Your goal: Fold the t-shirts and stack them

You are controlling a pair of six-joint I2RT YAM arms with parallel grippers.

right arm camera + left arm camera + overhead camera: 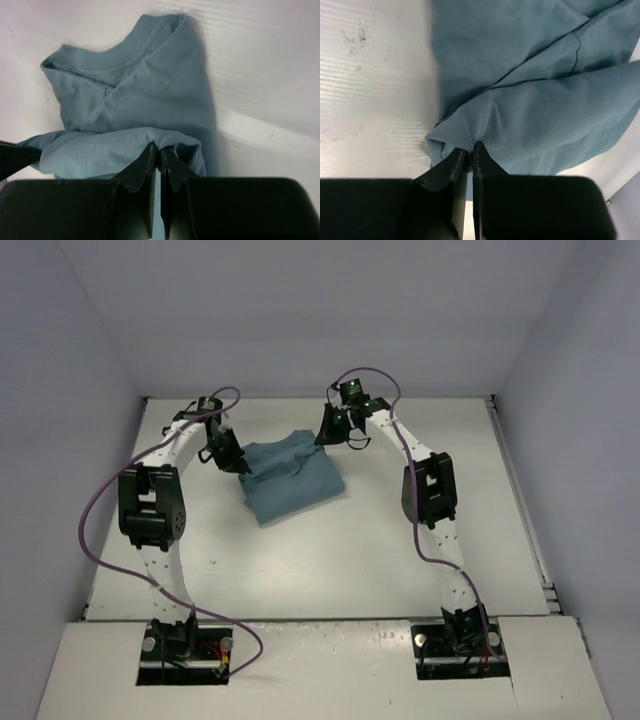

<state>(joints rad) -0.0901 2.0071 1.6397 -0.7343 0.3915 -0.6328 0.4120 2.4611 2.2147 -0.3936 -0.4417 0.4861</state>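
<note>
t-shirt [293, 480] | bunched on table [330, 560] | left jaws, right jaws pinching its fold

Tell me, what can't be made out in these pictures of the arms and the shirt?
Top view: the fingertips of the left gripper and right gripper are too small to read.
Left wrist view: the t-shirt runs off the top and right edges.
Right wrist view: the gripper's black body hides the t-shirt's near edge; a dark shape at the left edge is cut off.
</note>
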